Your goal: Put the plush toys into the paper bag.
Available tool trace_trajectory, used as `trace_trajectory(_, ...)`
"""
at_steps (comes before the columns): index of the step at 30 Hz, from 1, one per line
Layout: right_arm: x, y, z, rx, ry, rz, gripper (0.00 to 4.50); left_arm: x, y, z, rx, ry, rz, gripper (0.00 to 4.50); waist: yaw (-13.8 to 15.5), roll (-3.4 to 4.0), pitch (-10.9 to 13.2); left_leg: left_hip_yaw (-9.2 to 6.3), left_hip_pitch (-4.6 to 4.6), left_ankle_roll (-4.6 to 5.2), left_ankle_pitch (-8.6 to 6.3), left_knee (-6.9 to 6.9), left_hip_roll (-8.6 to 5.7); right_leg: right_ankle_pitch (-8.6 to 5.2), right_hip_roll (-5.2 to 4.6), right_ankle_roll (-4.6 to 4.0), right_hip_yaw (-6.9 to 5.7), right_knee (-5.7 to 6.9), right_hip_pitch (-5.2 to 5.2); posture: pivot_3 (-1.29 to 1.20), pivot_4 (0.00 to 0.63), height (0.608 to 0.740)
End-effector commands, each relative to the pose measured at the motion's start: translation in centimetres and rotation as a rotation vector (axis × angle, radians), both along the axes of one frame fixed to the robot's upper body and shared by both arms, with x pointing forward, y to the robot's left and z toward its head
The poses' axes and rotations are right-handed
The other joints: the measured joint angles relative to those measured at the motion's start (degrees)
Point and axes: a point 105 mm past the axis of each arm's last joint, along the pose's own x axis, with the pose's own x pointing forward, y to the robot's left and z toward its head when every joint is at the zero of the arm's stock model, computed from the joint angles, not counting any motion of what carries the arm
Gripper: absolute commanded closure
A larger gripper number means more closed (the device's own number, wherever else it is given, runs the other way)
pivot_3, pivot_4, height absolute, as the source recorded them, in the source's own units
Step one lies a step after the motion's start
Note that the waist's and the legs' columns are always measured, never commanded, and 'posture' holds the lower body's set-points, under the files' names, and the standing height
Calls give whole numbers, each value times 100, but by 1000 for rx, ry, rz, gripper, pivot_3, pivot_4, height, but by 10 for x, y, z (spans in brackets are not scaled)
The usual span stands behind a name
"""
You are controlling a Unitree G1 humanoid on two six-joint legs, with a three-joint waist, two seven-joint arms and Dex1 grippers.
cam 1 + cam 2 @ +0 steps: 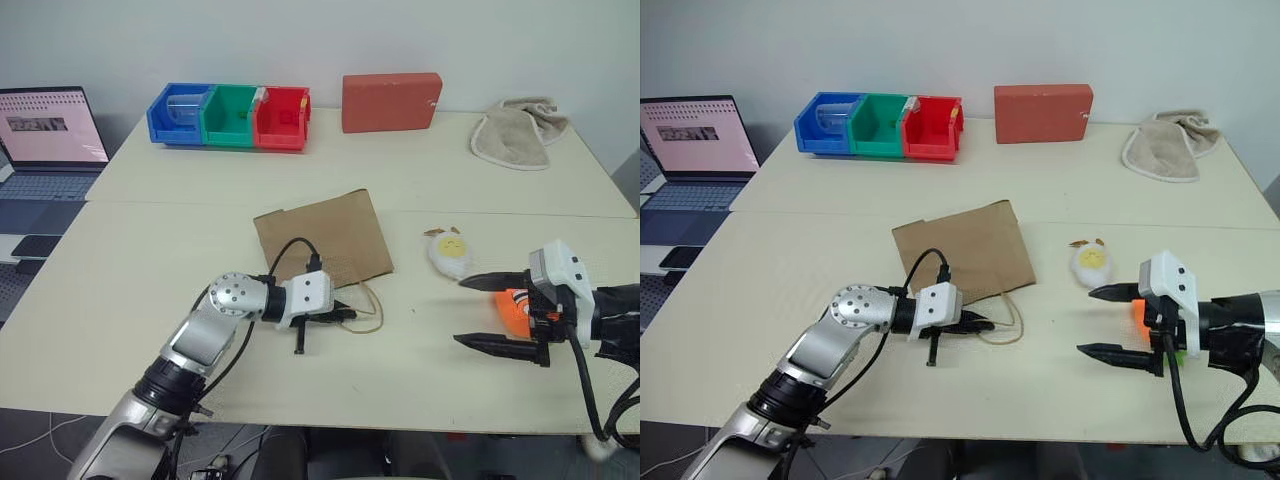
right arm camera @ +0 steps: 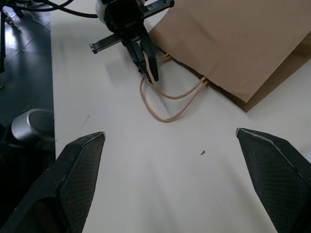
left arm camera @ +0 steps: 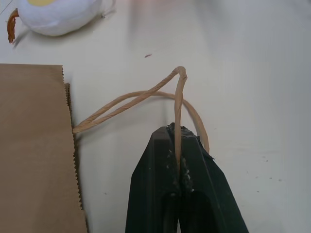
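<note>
The left gripper (image 3: 180, 167) has its black fingers pinched together on one twisted paper handle (image 3: 178, 116) of the paper bag (image 1: 322, 238), likely to lift its mouth open — the brown kraft bag lies flat on the counter (image 1: 150, 250). The right gripper (image 1: 490, 312) waits with fingers wide apart; beside it lie the soft egg toy (image 1: 449, 254) and the orange carrot toy (image 1: 514, 306).

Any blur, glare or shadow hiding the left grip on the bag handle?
Left wrist view: the handle is sharp where the left gripper pinches it; the egg toy beyond is soft. Right wrist view: the paper bag is evenly lit, no glare, and the right gripper's fingertips are slightly soft. Left eye view: faint shadows on the table.
</note>
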Motion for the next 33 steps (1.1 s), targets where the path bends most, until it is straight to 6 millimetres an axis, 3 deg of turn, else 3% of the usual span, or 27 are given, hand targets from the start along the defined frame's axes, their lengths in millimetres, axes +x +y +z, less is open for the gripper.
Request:
trace_trajectory(1, -4, 19, 3, 41, -52, 44, 0, 0, 1, 53, -142, 18, -15, 4494, 4, 0, 0, -9, -3, 0, 0, 0, 1, 0, 4, 0, -2, 0, 0, 0, 150, 740)
trace_trajectory(4, -2, 30, 3, 94, -57, 50, 0, 1, 2, 69, -200, 78, -12, 4494, 2, 0, 0, -16, -7, 0, 0, 0, 0, 0, 6, 0, -5, -1, 0, 0, 150, 740)
trace_trajectory(7, 5, 41, -2, 164, -61, 39, 591, 5, 6, 84, -256, 146, 0, 4500, -12, -1, 0, -16, -6, 0, 0, 0, 2, 0, 9, 1, -5, 0, 0, 0, 150, 740)
trace_trajectory(14, 31, 79, -26, 197, -131, 19, 3197, 6, 3, 99, -337, 231, 1, 4500, -16, 0, 0, -22, -3, 0, 0, 0, 8, 0, 20, 0, -5, 4, -1, 0, 150, 740)
trace_trajectory(17, 53, 100, -30, 224, -195, -44, 4315, 0, -2, 94, -316, 249, -15, 4500, -30, -1, -1, -26, -5, -1, 1, 0, 8, 1, 23, -1, -4, 4, -3, 0, 150, 740)
trace_trajectory(18, 57, 105, -31, 227, -205, -51, 4463, -2, -2, 92, -307, 252, -19, 4500, -34, -1, -1, -26, -3, -1, 1, 0, 9, 1, 24, -1, -3, 5, -3, 0, 150, 740)
trace_trajectory(24, 84, 122, -53, 161, -321, -122, 4463, -4, -8, 100, -356, 262, -12, 4500, -3, -1, -1, -38, -9, -2, 1, -3, 9, 1, 27, -7, -9, 5, -6, 0, 150, 740)
trace_trajectory(33, 115, 141, -69, 125, -424, -252, 4463, -3, -5, 113, -415, 284, 4, 4500, -35, 0, -1, -40, -5, -2, 2, -3, 16, 8, 38, -19, -6, 9, -7, 0, 150, 740)
